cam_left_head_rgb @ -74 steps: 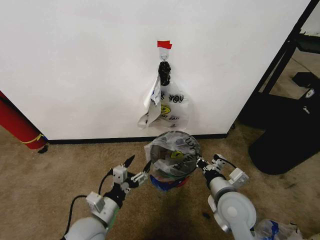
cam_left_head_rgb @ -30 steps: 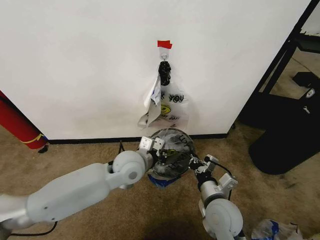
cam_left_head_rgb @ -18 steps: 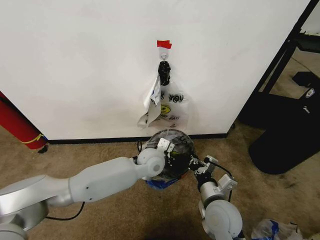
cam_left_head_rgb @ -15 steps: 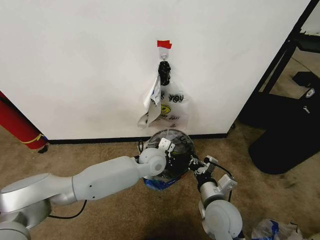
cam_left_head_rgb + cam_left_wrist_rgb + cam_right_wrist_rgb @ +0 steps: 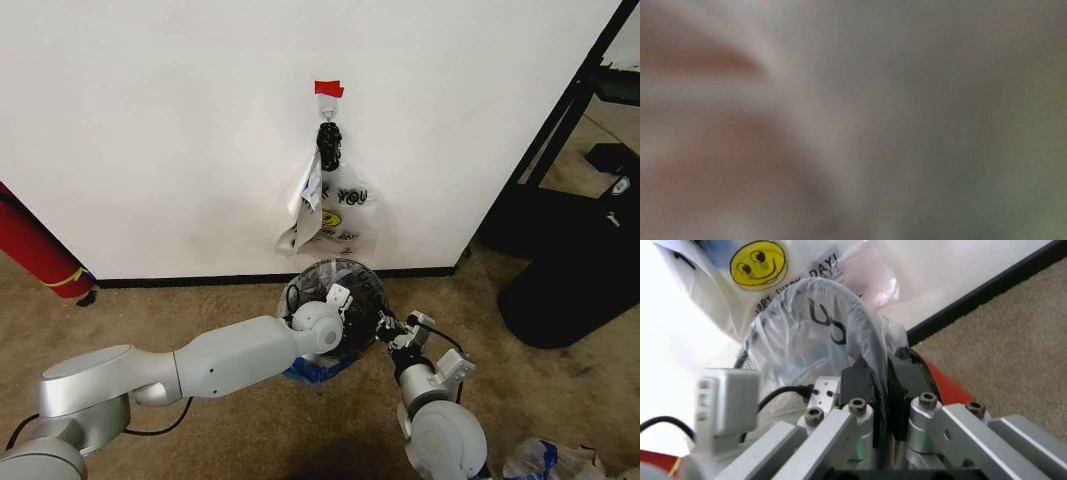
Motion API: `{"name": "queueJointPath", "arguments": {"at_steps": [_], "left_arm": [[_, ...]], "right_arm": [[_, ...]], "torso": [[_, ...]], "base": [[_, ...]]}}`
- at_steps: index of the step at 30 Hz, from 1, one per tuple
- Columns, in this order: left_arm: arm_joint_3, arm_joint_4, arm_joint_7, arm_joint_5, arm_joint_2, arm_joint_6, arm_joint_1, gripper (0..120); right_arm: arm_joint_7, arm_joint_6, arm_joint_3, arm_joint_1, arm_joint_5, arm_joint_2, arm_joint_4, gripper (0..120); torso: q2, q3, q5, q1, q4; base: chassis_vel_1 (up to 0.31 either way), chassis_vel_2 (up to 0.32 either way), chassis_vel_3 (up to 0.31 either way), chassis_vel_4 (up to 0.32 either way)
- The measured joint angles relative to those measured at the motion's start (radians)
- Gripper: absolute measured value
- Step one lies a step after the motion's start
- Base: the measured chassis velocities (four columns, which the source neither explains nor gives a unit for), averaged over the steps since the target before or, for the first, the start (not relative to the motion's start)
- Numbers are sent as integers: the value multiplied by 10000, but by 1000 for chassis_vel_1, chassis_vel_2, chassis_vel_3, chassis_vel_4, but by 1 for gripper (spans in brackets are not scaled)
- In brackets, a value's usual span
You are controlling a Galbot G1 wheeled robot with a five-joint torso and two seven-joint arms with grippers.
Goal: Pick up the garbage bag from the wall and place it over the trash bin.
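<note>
The trash bin [image 5: 347, 265] [image 5: 948, 387] stands on the carpet just in front of the wall [image 5: 150, 120]. The see-through garbage bag [image 5: 316, 370] [image 5: 800, 330] is draped over it, its blue patches hanging low at the front. My left arm [image 5: 322, 320] reaches down into the bin's mouth, and its gripper is hidden inside; the left wrist view is a blur of plastic. My right gripper [image 5: 381, 322] [image 5: 877, 375] is shut on the bag at the bin's right rim.
A second smiley bag [image 5: 338, 215] [image 5: 760, 262] hangs from the hook [image 5: 327, 100] under red tape [image 5: 328, 89]. A red cylinder [image 5: 35, 250] leans far left. At right are a big black rounded object [image 5: 570, 280] and a black frame [image 5: 560, 120]. Crumpled plastic [image 5: 545, 462] lies bottom right.
My left arm swung in from the open carpet on the left and has pushed its gripper down into the bag-lined bin. The right gripper has stayed at the rim.
</note>
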Motion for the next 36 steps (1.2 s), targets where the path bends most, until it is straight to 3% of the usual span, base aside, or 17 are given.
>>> {"name": "queueJointPath", "arguments": {"at_steps": [12,22,28,36], "left_arm": [[-34,477,391,138,-354,-71,264,0],[-114,359,366,-87,-409,-72,197,0],[-373,-544,140,-460,-6,-87,201,0],[-876,-2628,-285,-881,1000,-338,197,0]], "right_arm": [[41,-90,13,70,302,-62,-30,1],[-222,48,104,145,273,-69,-296,1],[-273,247,258,316,403,-28,-682,1],[-243,284,391,458,484,-91,-846,1]], "torso": [[2,0,0,0,-1],[2,-1,0,-2,0],[2,-1,0,-1,0],[1,0,-2,-1,0]], "base": [[0,0,0,0],[0,0,0,0],[0,0,0,0],[0,0,0,0]]}}
